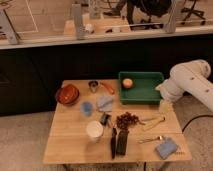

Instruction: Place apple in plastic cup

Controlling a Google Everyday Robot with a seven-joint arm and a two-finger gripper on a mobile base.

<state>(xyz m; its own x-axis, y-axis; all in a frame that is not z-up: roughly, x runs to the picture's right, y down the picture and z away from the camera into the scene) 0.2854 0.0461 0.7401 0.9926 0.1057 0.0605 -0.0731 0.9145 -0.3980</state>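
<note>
- Wooden table stands in front of a dark counter.
- The apple lies in the far left part of the green tray, at the table's far right.
- The plastic cup stands left of centre, well apart from the apple.
- The gripper hangs by the tray's near right corner, right of the apple and apart from it; I cannot tell its state.

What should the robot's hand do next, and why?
Probably lower the hand to the pale yellow item: it lies untouched on the table just below, while the hand hangs beside the green tray's end opposite the apple. The plastic cup stands past the apple's end.
</note>
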